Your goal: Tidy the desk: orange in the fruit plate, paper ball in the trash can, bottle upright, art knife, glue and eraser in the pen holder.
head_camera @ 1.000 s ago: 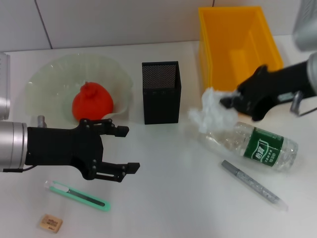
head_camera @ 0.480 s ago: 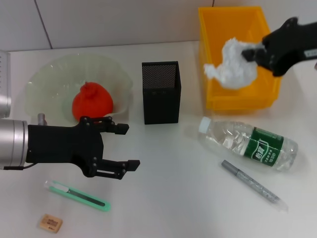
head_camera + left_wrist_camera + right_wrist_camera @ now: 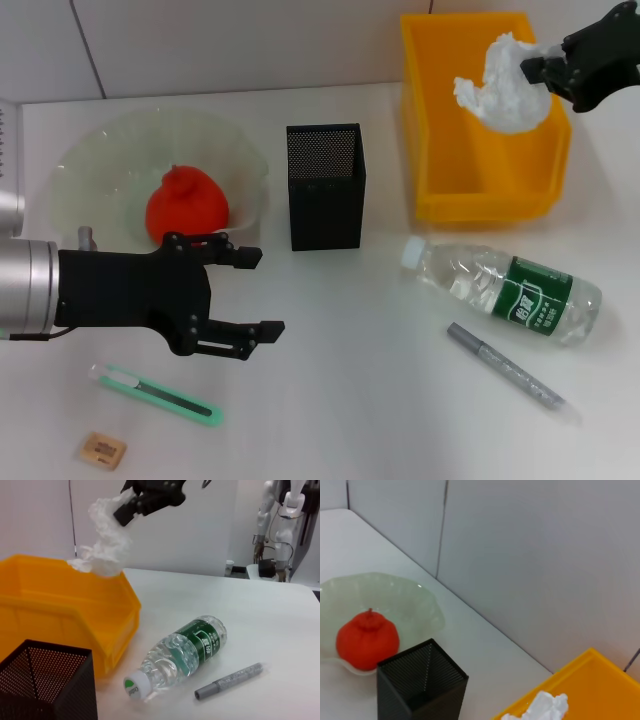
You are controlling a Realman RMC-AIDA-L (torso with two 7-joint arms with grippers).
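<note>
I've got the right gripper [image 3: 533,72] up over the yellow trash bin [image 3: 440,150], fingers pinching the paper ball [image 3: 505,78], which hangs above the bin's opening. Left gripper [image 3: 255,292] hovers low w/ fingers spread, just in front of the fruit plate [image 3: 90,160] w/ the orange [image 3: 186,204] in it. Bottle [image 3: 505,291] lies on its side, cap pointing toward the pen holder [image 3: 325,186]. Art knife [image 3: 155,393] lies flat near the eraser [image 3: 102,450].

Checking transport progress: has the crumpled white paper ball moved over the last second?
Yes. The crumpled white paper ball, held by the right gripper, went from above the table beside the clear plastic bottle up over the yellow bin.
</note>
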